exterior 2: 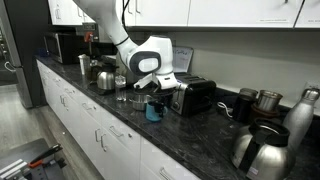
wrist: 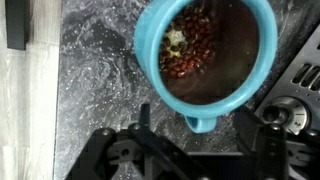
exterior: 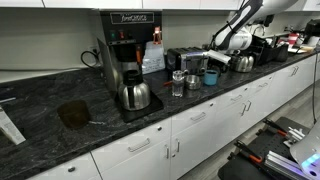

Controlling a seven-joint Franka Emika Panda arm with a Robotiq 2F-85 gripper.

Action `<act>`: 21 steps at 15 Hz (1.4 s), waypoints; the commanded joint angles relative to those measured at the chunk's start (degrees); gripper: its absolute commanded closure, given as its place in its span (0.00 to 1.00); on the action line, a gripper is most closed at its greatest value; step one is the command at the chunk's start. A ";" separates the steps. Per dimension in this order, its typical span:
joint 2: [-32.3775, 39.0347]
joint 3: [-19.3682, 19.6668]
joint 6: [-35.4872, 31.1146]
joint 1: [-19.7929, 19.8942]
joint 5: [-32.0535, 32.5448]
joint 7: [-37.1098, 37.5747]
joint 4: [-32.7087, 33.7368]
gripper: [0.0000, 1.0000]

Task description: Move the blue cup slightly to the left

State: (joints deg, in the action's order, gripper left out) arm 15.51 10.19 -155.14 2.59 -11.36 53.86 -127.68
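Counter (exterior: pixel 60 140): dark stone, kitchen.
Blue cup (wrist: pixel 147 55): upright, beans (wrist: pixel 195 45) inside.
Gripper (wrist: pixel 197 128): jaws apart, straddling cup for grasping.

Soft, even indoor light fills both exterior views, which are small and grainy. A pale sheen streaks the dark counter (exterior: pixel 60 128) well away from the gripper (exterior 2: pixel 152 96), and bright highlights sit on the steel kettle (exterior 2: pixel 262 152) far to its side. In the wrist view the cup (wrist: pixel 215 50) just beneath the gripper is brightly lit, its inside shaded toward one wall, while the fingers (wrist: pixel 145 120) at the bottom edge are dark and out of focus, and glare whitens the counter beside them.
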 commanded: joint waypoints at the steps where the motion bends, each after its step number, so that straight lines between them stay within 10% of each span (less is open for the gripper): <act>1: 0.32 -1.71 0.74 1.36 -3.62 -2.71 0.83 0.51; 7: 0.57 -1.51 0.57 1.61 -4.63 -3.57 1.05 1.00; 21: -1.99 3.72 2.30 -2.84 12.05 4.03 -1.17 1.00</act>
State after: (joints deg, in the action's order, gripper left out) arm 15.25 12.08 -154.88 1.76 -3.94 55.34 -127.77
